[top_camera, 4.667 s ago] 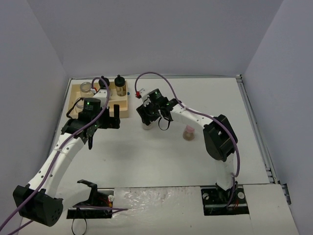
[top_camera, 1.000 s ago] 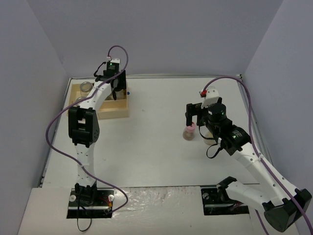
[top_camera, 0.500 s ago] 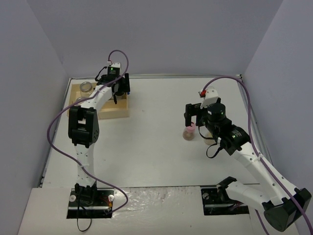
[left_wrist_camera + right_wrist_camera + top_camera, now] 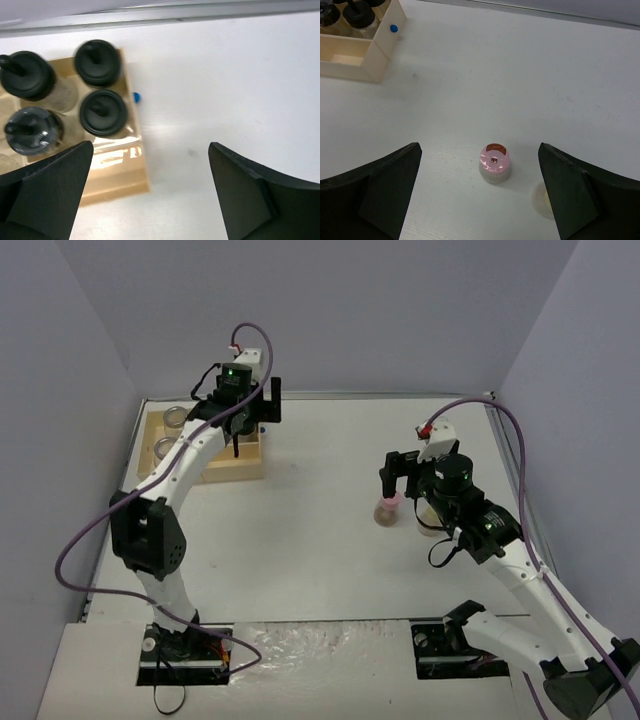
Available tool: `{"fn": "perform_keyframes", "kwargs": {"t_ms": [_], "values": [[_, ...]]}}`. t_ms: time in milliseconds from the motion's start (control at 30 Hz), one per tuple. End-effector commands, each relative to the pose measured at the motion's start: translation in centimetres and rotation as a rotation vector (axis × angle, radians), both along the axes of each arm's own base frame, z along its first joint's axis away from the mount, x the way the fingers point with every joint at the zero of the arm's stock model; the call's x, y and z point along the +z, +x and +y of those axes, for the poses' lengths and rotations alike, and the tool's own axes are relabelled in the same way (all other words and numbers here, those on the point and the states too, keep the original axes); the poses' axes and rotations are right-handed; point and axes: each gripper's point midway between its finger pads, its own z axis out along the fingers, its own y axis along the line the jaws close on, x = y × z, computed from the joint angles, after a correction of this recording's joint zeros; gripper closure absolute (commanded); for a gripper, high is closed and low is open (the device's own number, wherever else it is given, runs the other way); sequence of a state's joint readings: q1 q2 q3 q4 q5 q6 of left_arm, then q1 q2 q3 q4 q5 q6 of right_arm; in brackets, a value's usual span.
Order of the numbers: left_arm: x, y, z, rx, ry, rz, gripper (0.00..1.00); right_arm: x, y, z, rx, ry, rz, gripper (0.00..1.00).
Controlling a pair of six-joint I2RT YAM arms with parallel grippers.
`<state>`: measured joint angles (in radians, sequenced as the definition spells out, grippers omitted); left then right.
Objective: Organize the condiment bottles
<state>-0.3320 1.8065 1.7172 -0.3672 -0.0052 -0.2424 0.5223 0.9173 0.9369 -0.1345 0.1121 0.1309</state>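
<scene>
Jars (image 4: 102, 112), squat glass with round black caps, sit in the pale wooden tray (image 4: 115, 185) at upper left; my left gripper (image 4: 150, 150) gapes empty. My right gripper (image 4: 479, 147), equally wide, frames a pink-capped jar (image 4: 495, 162), lower centre.

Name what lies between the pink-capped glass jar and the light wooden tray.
Right wrist view: only bare white tabletop between pink-capped glass jar and light wooden tray.
</scene>
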Motion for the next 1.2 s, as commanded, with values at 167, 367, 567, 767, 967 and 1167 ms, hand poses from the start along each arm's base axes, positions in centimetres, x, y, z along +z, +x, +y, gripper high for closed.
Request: {"fn": "perform_keyframes", "kwargs": {"t_ms": [167, 367, 567, 767, 967, 1167], "values": [[1.1, -12.3, -14.3, -0.545, -0.057, -0.044, 0.03, 8.1, -1.3, -0.5, 0.019, 0.118, -0.205, 0.00], [-1.2, -16.6, -21.5, -0.708, -0.108, -0.019, 0.03, 11.5, -3.1, -0.9, 0.048, 0.174, -0.289, 0.00], [-2.2, -17.6, -27.1, -0.778, -0.109, -0.044, 0.03, 14.4, -5.1, -1.7, 0.062, 0.225, -0.361, 0.00], [-4.2, -18.1, -30.3, -0.785, -0.082, -0.056, 0.03, 15.0, -6.3, -2.3, 0.063, 0.242, -0.361, 0.00], [-5.7, -17.1, -32.3, -0.731, -0.078, -0.060, 0.06, 15.2, -7.2, -2.9, 0.053, 0.244, -0.363, 0.00], [-6.4, -16.1, -33.1, -0.705, -0.070, -0.074, 0.29, 15.2, -7.5, -3.2, 0.048, 0.241, -0.359, 0.00]]}}
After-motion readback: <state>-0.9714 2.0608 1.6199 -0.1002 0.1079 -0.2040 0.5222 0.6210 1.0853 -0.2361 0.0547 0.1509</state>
